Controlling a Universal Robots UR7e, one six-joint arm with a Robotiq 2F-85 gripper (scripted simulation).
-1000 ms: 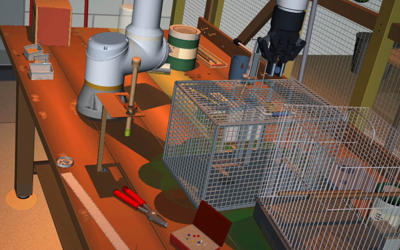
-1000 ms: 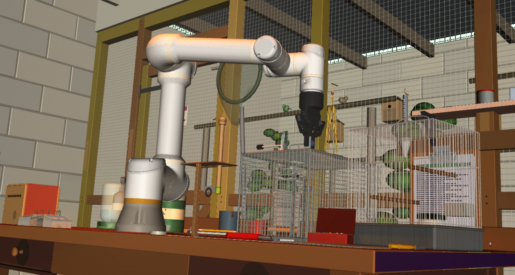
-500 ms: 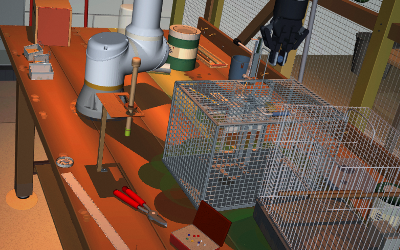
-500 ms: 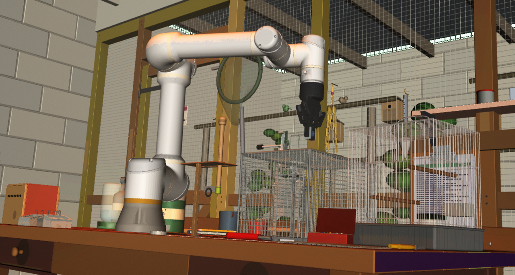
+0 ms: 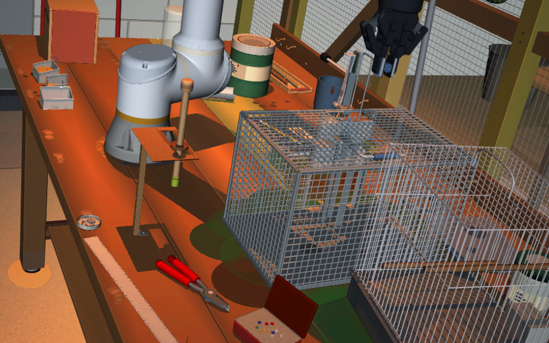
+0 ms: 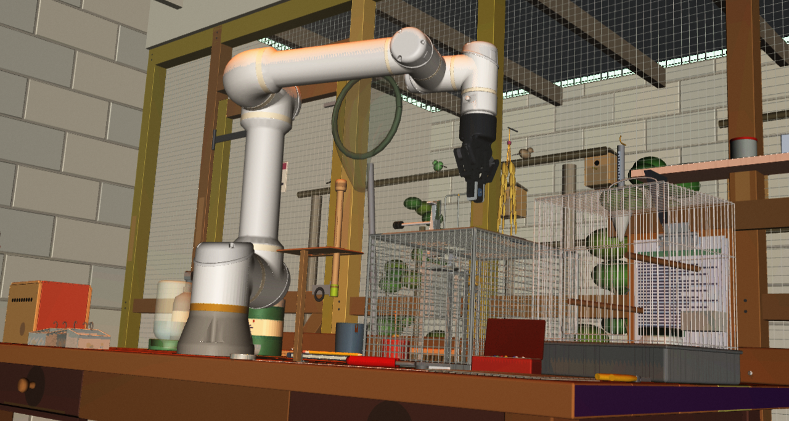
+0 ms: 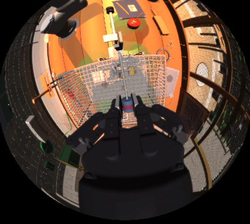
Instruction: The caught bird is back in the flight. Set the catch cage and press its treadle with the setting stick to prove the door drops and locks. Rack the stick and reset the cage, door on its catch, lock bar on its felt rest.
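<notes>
The wire catch cage [image 5: 332,187] [image 6: 449,294] [image 7: 116,87] stands mid-bench, beside a larger white bird cage [image 5: 472,238]. A blue knob [image 5: 388,68] [image 7: 127,104] on the top bar of a thin wire frame [image 5: 366,83] is held in my closed gripper [image 5: 385,70] [image 6: 475,193] [image 7: 127,105], well above the cage roof at its far end; the frame's rods run down into the cage. A grey post with a black-knobbed lever [image 5: 345,79] stands just behind the cage. The wooden setting stick [image 5: 180,132] [image 6: 336,236] hangs upright in its rack plate [image 5: 163,145] to the left.
The aviary's mesh wall and timber posts [image 5: 511,72] rise close behind my gripper. A blue cup [image 5: 327,91], a green-banded tin [image 5: 251,64], red pliers [image 5: 191,277] and a red pin box [image 5: 276,319] lie around the cage.
</notes>
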